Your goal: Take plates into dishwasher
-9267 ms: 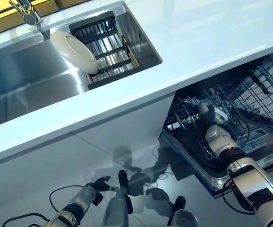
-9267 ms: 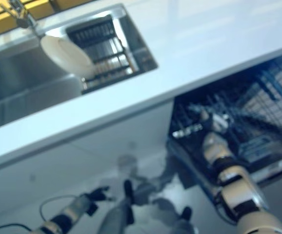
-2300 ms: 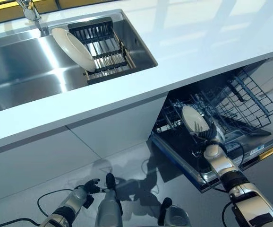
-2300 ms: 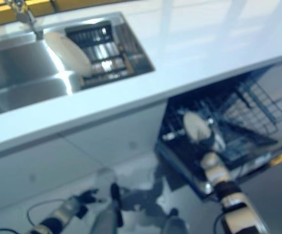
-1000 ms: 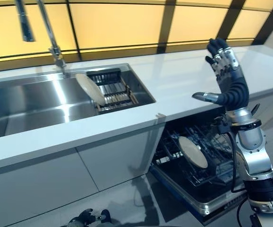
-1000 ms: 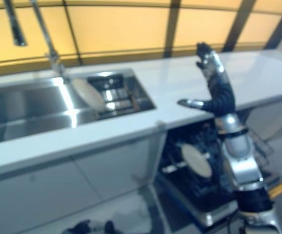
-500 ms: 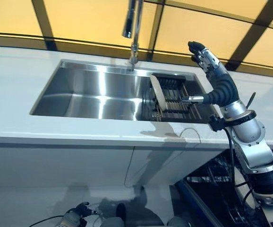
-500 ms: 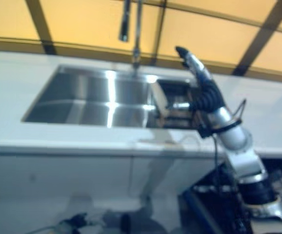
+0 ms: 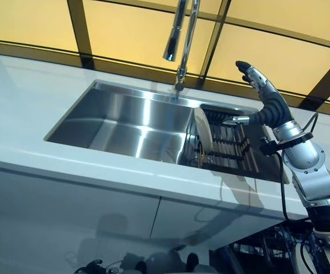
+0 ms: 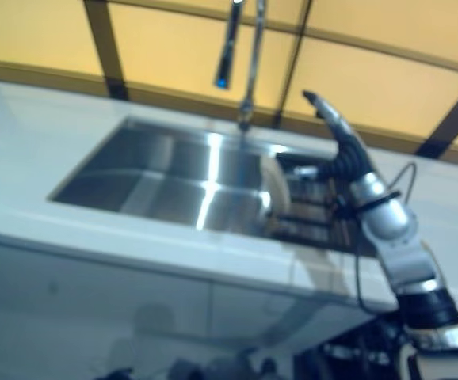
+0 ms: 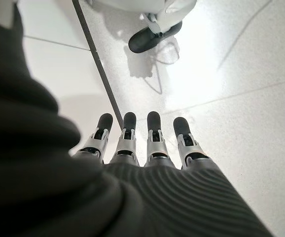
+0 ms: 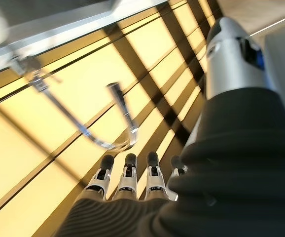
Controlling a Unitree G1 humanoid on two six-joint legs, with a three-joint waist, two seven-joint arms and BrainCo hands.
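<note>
Right robot hand (image 9: 260,97), fingers straight and empty, hovers right of centre above the rack (image 9: 228,142) holding an upright plate (image 9: 202,133); left robot hand (image 11: 147,143) is open near the floor.

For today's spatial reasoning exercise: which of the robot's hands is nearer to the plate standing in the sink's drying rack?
The right hand, raised open above the rack just beside the plate. The left hand hangs low over the floor, far below.

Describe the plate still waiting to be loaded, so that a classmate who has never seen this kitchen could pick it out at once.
Start at the steel sink set in the white counter, below the tall tap. At the sink's right end sits a dark slatted rack, and the plate stands on edge at its left side. It is the only pale round thing there; the open right hand is raised just beyond the rack.
</note>
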